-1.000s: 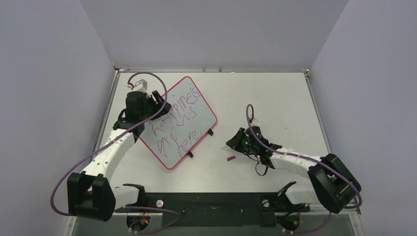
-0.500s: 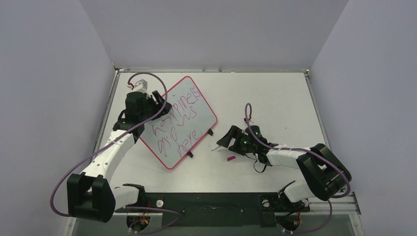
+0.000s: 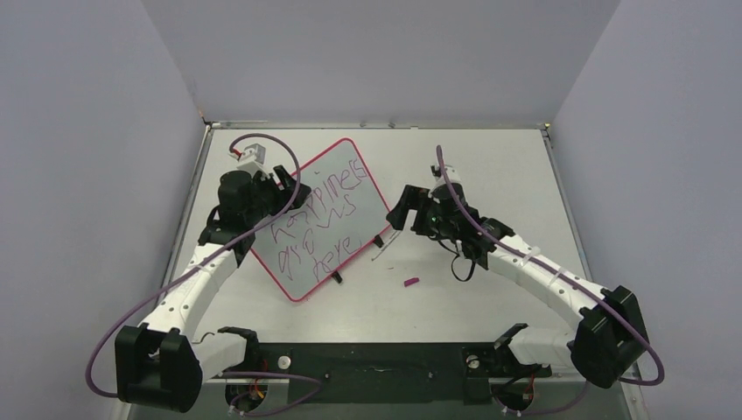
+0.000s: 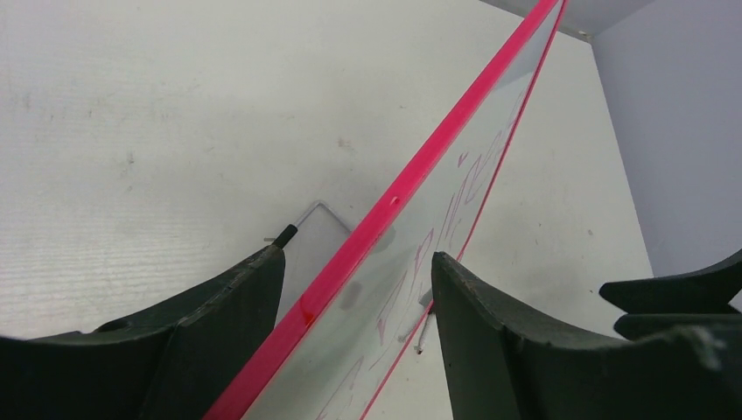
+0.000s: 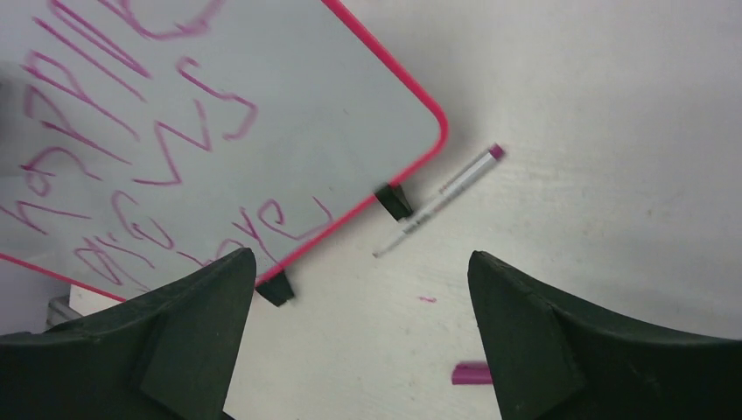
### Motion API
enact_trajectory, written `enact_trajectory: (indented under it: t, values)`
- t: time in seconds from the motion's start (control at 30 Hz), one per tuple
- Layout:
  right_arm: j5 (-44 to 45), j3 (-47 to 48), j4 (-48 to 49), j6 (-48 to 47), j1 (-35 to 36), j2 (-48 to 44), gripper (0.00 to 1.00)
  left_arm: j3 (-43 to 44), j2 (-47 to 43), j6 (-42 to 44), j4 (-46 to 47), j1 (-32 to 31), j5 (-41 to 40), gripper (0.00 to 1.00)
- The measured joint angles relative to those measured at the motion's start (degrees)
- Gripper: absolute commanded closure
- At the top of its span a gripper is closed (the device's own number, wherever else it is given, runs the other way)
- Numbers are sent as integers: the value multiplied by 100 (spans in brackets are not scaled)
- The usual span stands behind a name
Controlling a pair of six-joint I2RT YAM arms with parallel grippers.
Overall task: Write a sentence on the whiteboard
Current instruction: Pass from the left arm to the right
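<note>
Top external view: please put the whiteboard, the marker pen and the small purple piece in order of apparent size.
1. whiteboard, by far the largest
2. marker pen, long but thin
3. small purple piece, the smallest

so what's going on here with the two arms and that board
The sentence is written on the whiteboard in purple. The left end effector straddles its raised edge, seemingly steadying it. The right end effector hangs open and empty above the marker, which lies on the table beside the board, with a small purple piece, likely its cap, nearby.
</note>
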Motion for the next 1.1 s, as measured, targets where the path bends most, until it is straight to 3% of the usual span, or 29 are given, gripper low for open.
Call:
enact_trajectory:
  t: [0.27, 0.6, 0.8, 1.1]
  values:
    - [31, 1965, -256, -977, 372, 470, 12, -20, -376, 243, 352, -92, 122, 41]
    - [752, 4107, -321, -925, 927, 2159, 10, -173, -503, 210, 881, -251, -17, 41]
    - [916, 4614, -474, -1141, 1012, 2826, 11, -431, -627, 190, 1038, -275, -118, 41]
    - [1790, 5475, -1196, -1458, 1322, 3117, 9, -634, -887, 181, 1237, -308, -90, 41]
